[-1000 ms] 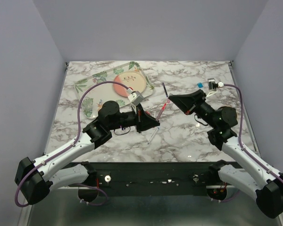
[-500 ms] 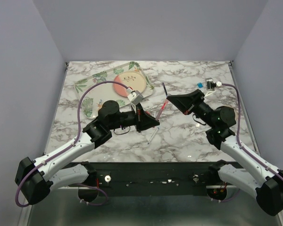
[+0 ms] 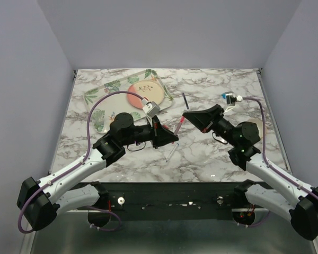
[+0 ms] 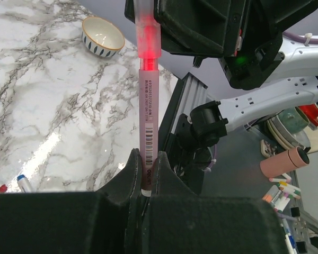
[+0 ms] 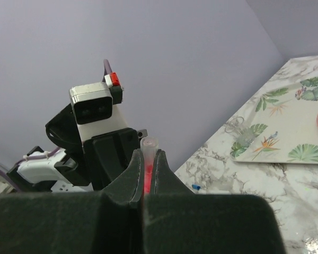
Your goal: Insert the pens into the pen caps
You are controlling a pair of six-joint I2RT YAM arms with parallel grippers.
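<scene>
Top: left gripper [image 3: 173,138] and right gripper [image 3: 186,114] meet above the middle of the table [image 3: 201,159], pink-and-white pen [image 3: 178,127] between them.
Left wrist: I'm clamped on the pen's tail.
Right wrist: jaws pinched on pen cap [image 5: 147,159].
Mating step, I reckon; next I push straight, axes aligned.

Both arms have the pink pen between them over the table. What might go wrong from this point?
1. The left fingers pinch the pen only at its tail end, so a push along it may tilt it or slide it through the grip.
2. The right fingers hold the cap by a thin pinch; slight misalignment may pop it loose.
3. Both seem held above the table; anything dropped may roll away.
</scene>
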